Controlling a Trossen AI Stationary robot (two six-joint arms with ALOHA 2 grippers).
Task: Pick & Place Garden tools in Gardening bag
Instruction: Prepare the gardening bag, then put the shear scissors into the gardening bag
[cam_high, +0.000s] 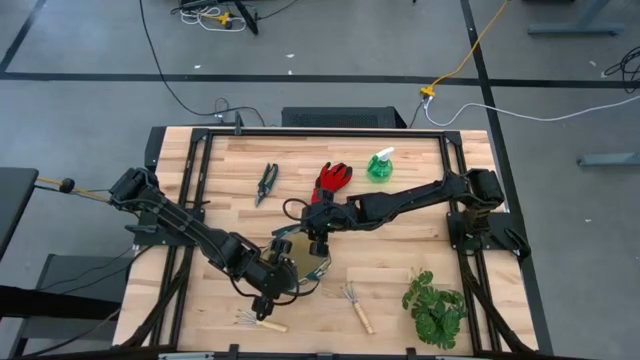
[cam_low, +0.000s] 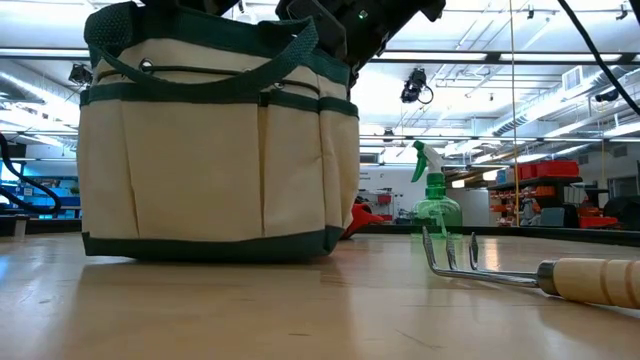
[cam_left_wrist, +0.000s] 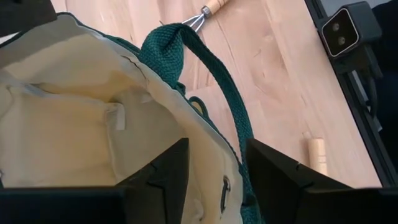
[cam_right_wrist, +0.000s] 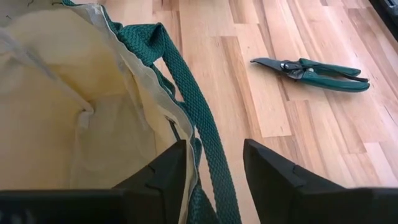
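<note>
The low view's top edge cut off both arms above the gardening bag (cam_low: 215, 150) — its inside (and contents) stayed hidden.

Both arms stretched to mid-table, left gripper (cam_left_wrist: 214, 168) and right gripper (cam_right_wrist: 214, 168) apparently parted (fingers apart).

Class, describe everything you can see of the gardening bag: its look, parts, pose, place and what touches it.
The gardening bag is soft cream canvas with dark green trim, woven green handles and outer pockets. It stands upright on the wooden table, mouth open, interior pale. Both grippers, left and right, straddle its rim, fingers apart.
</note>
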